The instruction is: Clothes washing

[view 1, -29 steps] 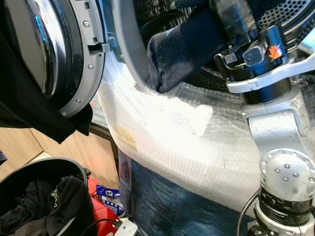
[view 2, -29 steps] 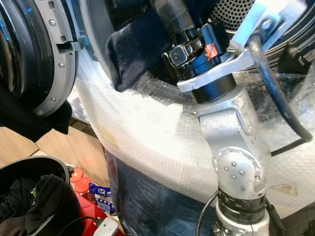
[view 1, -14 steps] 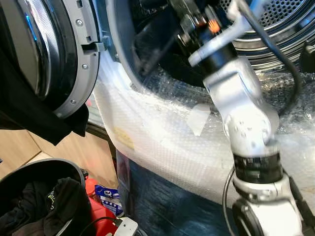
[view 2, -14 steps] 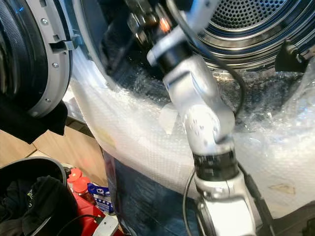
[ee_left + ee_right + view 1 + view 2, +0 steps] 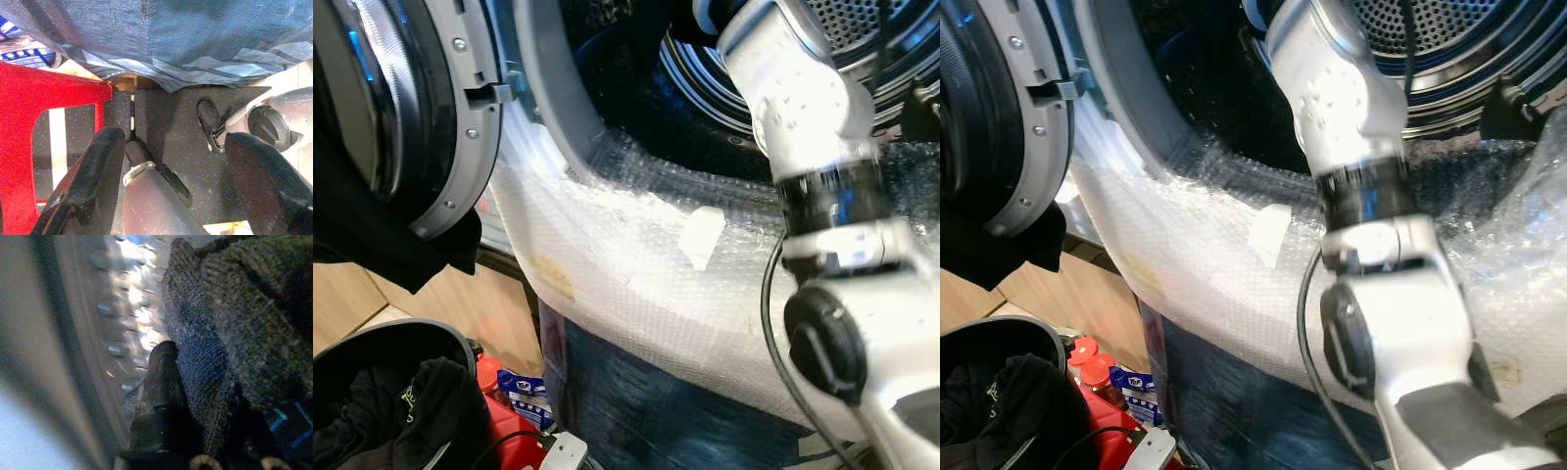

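Dark knit cloth (image 5: 230,328) lies against the perforated drum (image 5: 122,308), pinched in the right hand (image 5: 195,396), whose arm (image 5: 803,108) reaches into the washer (image 5: 607,255). The left hand (image 5: 171,171) hangs spread wide, empty, above the floor (image 5: 166,122).

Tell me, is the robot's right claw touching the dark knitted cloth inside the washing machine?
Touching. The right wrist view shows the right claw with one black finger pressed flat against the dark knitted cloth, no gap between them.

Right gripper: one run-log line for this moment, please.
right gripper: inside drum, shut on dark knit garment | left gripper: idle, open, low by red stool | door: open | basket: clothes left
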